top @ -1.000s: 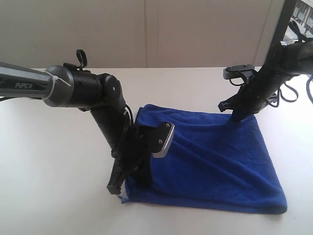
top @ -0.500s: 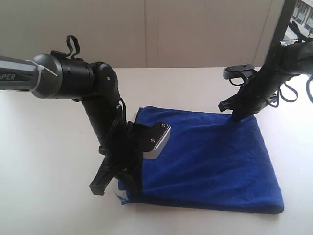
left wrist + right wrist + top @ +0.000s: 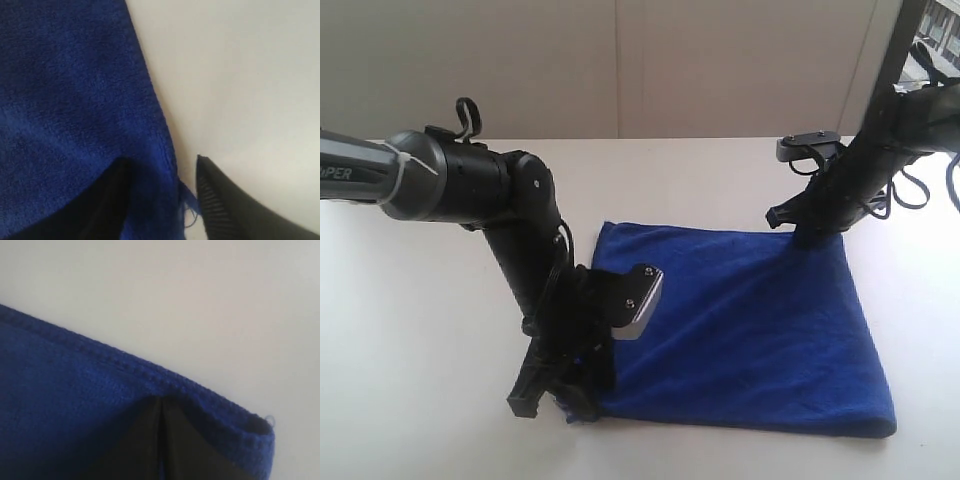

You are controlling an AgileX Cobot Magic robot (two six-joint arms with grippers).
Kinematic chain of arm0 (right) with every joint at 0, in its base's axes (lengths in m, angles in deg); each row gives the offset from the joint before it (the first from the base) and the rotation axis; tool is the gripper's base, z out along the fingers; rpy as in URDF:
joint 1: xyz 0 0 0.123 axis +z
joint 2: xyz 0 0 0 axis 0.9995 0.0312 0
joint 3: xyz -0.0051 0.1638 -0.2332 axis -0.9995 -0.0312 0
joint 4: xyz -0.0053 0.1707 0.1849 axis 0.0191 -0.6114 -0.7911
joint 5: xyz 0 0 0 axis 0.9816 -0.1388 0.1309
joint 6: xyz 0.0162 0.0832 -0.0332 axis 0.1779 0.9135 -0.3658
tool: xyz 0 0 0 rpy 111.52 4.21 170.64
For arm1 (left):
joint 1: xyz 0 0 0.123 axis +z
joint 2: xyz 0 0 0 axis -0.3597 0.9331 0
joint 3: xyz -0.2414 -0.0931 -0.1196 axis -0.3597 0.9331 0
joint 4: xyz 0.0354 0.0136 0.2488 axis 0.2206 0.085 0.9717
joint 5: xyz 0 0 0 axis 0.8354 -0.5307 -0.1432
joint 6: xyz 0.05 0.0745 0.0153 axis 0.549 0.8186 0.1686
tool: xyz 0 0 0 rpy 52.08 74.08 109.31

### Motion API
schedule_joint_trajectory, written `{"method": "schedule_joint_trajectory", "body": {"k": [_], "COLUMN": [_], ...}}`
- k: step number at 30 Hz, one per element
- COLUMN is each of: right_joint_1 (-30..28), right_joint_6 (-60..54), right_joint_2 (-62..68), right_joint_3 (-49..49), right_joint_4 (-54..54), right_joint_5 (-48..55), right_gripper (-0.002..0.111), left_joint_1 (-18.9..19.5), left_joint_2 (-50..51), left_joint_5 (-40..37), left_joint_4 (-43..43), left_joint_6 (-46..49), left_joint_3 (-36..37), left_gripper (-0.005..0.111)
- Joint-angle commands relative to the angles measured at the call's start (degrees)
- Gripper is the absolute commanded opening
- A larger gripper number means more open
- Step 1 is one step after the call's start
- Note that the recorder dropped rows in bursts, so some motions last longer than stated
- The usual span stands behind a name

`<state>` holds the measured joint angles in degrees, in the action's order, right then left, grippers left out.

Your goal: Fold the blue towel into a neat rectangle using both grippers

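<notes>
The blue towel (image 3: pixel 750 330) lies flat on the white table as a folded, roughly square layer. My left gripper (image 3: pixel 553 403) is down at its near left corner, open. In the left wrist view its jaws (image 3: pixel 161 161) straddle the towel's edge (image 3: pixel 65 90), with one finger over the cloth and the other over bare table. At the far right corner my right gripper (image 3: pixel 798 232) points down. Its jaws (image 3: pixel 161 400) are pressed together with the towel's hemmed corner (image 3: pixel 65 390) bunched around the tips.
The white table (image 3: pixel 420 330) stretches left of and in front of the towel. A pale wall stands behind it. A dark upright frame (image 3: pixel 895 50) and loose black cables (image 3: pixel 920 185) are at the back right, beside the right arm.
My left gripper has opened and let go of the towel's near left corner. The raised fold it held has dropped and the towel lies flatter. The right arm has not moved.
</notes>
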<state>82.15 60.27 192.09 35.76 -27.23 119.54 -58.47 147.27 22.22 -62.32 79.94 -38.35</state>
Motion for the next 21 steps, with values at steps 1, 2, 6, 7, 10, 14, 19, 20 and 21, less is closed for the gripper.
{"method": "schedule_joint_trajectory", "body": {"k": [1, 2, 6, 7, 10, 14, 19, 20, 21], "right_joint_1": [-0.3, -0.3, -0.3, -0.3, -0.3, 0.0, 2.2, 2.9, 3.5], "right_joint_6": [-0.6, -0.6, -0.9, -0.9, -0.6, 2.7, 11.5, 12.9, 13.8], "right_joint_2": [-0.8, -1.4, -7.4, -8.7, -14.4, -22.9, -34.2, -36.5, -38.1], "right_joint_3": [0.7, 0.8, 0.8, 0.8, 0.7, -5.8, -20.7, -24.2, -26.9], "right_joint_4": [-0.1, -0.1, -0.1, 0.1, 0.6, 1.8, 9.0, 9.7, 10.0], "right_joint_5": [-0.8, -0.8, -0.6, 0.2, 7.0, 11.2, 8.8, 7.3, 5.6], "right_gripper": [0.000, 0.000, 0.000, 0.000, 0.000, 0.000, 0.000, 0.000, 0.000], "left_joint_1": [0.0, 0.0, 0.1, 0.1, 0.1, 0.1, 0.1, 0.2, 0.2], "left_joint_2": [-1.6, -2.5, -9.7, -10.7, -10.2, -4.6, 2.4, 3.8, 5.0], "left_joint_5": [-1.2, -1.2, 9.4, 13.4, 33.8, 50.1, 44.8, 43.5, 42.3], "left_joint_4": [-3.8, -3.8, -3.8, -3.8, -3.9, -4.3, -4.6, -4.6, -4.6], "left_joint_6": [-0.6, -0.8, -0.8, -0.9, -3.2, -7.0, -12.6, -14.1, -15.1], "left_joint_3": [0.4, 0.4, 0.3, 0.3, 0.3, -0.1, -7.0, -9.1, -10.9], "left_gripper": [0.068, 0.068, 0.068, 0.066, 0.037, 0.000, 0.000, 0.000, 0.000]}}
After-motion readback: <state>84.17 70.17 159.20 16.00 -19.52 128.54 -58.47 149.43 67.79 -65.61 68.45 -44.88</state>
